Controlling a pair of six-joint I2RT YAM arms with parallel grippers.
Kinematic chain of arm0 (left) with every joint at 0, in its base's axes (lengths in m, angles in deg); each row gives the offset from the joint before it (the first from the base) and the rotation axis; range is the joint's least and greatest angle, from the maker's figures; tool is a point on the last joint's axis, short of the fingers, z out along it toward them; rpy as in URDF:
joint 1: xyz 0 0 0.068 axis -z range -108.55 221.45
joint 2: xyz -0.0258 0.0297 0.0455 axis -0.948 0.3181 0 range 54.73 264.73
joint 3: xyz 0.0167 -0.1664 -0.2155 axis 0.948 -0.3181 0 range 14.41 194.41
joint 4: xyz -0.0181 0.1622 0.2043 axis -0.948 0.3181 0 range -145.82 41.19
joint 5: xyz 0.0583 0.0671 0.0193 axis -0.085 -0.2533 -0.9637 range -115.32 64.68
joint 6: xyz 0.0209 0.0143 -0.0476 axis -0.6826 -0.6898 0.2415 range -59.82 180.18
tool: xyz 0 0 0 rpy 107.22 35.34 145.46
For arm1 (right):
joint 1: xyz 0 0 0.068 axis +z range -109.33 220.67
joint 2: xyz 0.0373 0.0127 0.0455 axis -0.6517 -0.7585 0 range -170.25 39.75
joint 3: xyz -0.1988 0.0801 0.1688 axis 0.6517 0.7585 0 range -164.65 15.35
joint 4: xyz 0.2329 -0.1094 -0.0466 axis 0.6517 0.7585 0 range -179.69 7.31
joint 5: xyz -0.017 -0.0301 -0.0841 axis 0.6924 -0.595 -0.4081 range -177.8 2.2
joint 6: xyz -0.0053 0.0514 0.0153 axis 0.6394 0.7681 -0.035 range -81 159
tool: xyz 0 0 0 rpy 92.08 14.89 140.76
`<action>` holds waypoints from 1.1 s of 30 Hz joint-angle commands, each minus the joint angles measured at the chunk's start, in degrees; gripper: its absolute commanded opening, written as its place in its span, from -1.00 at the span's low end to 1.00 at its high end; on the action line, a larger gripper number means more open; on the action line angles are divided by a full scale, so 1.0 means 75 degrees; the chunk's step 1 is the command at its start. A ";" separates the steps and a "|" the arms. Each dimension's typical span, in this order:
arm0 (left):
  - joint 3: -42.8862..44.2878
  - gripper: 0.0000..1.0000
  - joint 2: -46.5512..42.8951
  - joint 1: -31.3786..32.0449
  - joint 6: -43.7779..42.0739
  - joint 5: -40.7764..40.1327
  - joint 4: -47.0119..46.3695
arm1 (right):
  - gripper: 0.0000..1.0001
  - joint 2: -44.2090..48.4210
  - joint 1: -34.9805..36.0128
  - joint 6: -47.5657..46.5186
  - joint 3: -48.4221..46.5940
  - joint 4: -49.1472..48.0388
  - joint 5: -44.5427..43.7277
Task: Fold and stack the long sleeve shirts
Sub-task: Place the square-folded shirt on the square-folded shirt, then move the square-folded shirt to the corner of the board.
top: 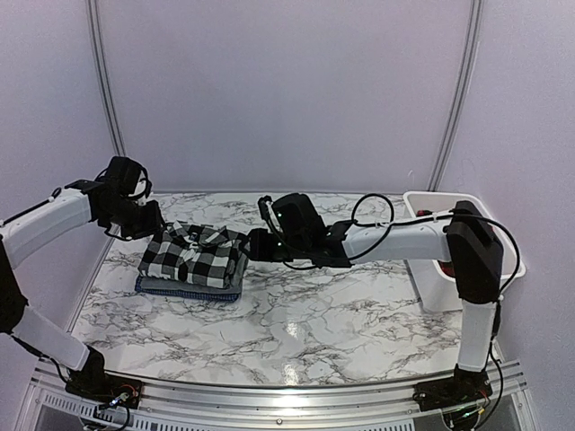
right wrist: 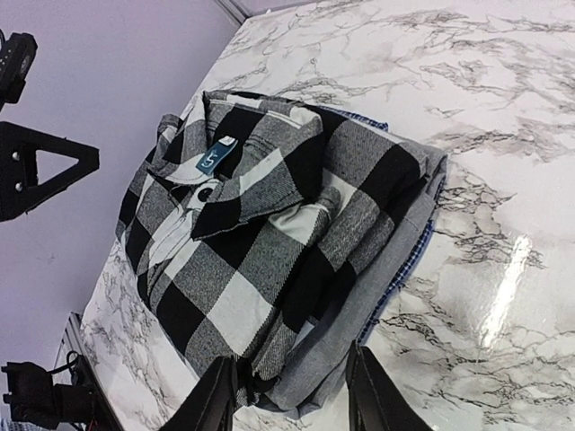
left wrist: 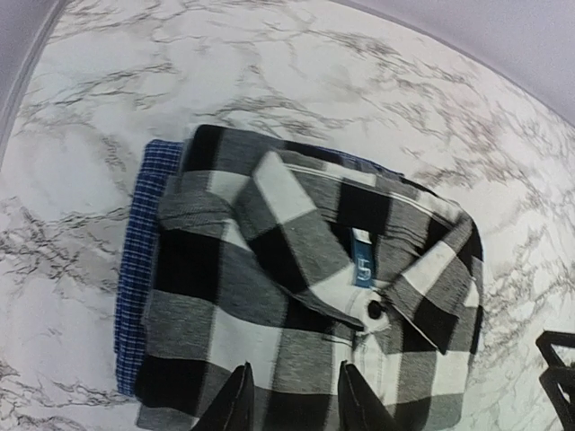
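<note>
Stacking seems done: the black-and-white flannel shirt (top: 193, 254) sits folded on the grey shirt (right wrist: 332, 359) at ten o'clock. Left gripper (left wrist: 295, 382) and right gripper (right wrist: 292, 373) flank it, released; next, probably lift clear.

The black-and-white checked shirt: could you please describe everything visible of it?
The black-and-white checked shirt looks like thick flannel, folded into a neat rectangle, collar up, with a dark button at the collar and a blue label inside. It lies flat on a folded grey shirt and a blue checked cloth, on the left part of the marble table. The left gripper and right gripper stand open at its edges, holding nothing.
</note>
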 commanded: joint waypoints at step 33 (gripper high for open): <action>0.3032 -0.21 0.4699 0.3940 0.1264 -0.0302 -0.0818 | 0.64 0.3994 -0.1050 -0.1333 0.2785 0.1644 -0.2524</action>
